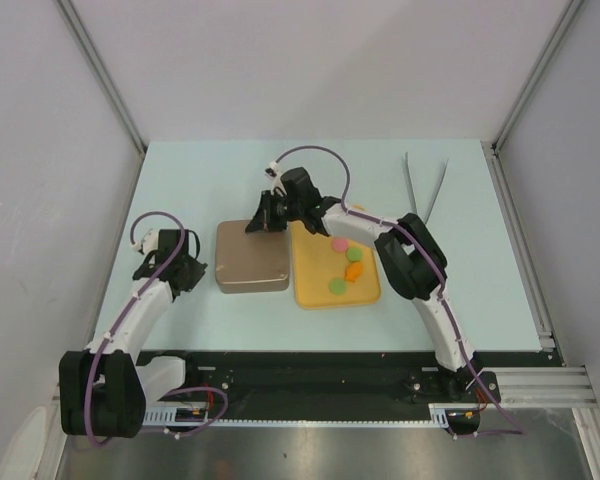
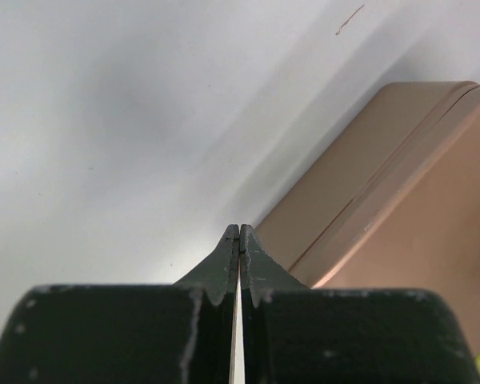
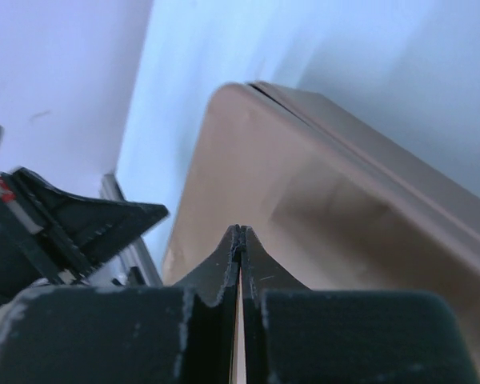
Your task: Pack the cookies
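Closed tan tin (image 1: 251,258) sits mid-worktop, lid on, contents hidden. Yellow tray (image 1: 310,296) lies just beside its right side; can't tell if they touch. All cookies (image 1: 354,254) are on the tray, none in the tin: pink cookie (image 1: 339,244) toward the tray's far edge, a green one just beside it, orange cookie (image 1: 353,270) mid-tray (could be two overlapping, can't tell), second green cookie (image 1: 336,287) near the tray's near edge. The pink and green ones are small flat round discs in plain colours. Metal tongs (image 1: 416,190) lie by the far right corner of the table (image 1: 180,180), well apart from the tray.

Only the top view shows the tray, cookies and tongs. The left wrist view shows the tin's side and lid seam up close, plus a coloured sliver at the bottom right corner, too small to tell. The right wrist view looks across the lid and catches the left gripper past the tin's edge.

Right gripper (image 1: 252,224) is over the middle of the tin's far edge, fingers pressed together, holding nothing. Left gripper (image 1: 198,270) is near the tin's left side, fingers pressed together, empty.
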Motion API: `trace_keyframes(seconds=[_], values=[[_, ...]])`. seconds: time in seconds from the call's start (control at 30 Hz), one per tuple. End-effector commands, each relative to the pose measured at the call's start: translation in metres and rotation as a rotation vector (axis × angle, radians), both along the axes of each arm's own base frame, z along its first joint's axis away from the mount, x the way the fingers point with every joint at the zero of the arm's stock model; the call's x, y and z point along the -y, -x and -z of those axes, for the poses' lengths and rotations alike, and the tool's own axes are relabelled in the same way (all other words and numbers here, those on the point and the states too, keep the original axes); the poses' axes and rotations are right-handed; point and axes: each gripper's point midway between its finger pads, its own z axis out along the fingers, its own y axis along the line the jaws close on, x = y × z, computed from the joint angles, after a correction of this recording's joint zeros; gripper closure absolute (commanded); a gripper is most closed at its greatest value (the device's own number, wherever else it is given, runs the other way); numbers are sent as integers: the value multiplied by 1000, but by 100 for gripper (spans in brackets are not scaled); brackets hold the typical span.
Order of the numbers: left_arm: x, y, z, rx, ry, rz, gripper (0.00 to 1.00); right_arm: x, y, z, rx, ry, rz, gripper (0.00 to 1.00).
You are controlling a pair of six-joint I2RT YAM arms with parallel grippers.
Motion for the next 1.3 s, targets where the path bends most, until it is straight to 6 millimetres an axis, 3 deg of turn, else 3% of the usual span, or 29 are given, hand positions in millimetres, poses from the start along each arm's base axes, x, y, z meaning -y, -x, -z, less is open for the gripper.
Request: trace_keyframes(seconds=[0.0, 0.13, 0.4, 0.63, 0.8, 0.9, 0.93, 1.03, 1.07, 1.13, 1.17, 1.27], values=[[2, -2, 0, 10, 15, 15, 100, -24, -10, -48, 52, -167, -55, 100], [3, -3, 0, 14, 19, 18, 99, -28, -12, -34, 9, -172, -65, 100], [6, -5, 1, 14, 31, 28, 100, -27, -12, 11, -83, -129, -70, 100], [6, -3, 0, 22, 29, 29, 99, -31, -12, 24, -115, -121, -86, 100], [6, -4, -1, 27, 28, 30, 100, -24, -13, 16, -88, -139, -64, 100], [6, -4, -2, 31, 29, 31, 100, -16, -23, -32, -13, -238, -24, 100], [6, -4, -3, 34, 29, 31, 100, -7, -24, -63, 38, -284, -9, 100], [6, -7, -6, 42, 28, 30, 99, 9, -26, -102, 102, -320, 30, 97], [6, -7, -6, 42, 27, 31, 99, 18, -26, -133, 161, -342, 42, 97], [5, -8, -8, 45, 24, 31, 98, 30, -24, -151, 190, -332, 53, 95], [5, -8, -8, 46, 24, 31, 98, 38, -21, -172, 242, -339, 52, 94], [4, -8, -10, 49, 21, 30, 97, 56, -8, -182, 283, -305, 53, 88]])
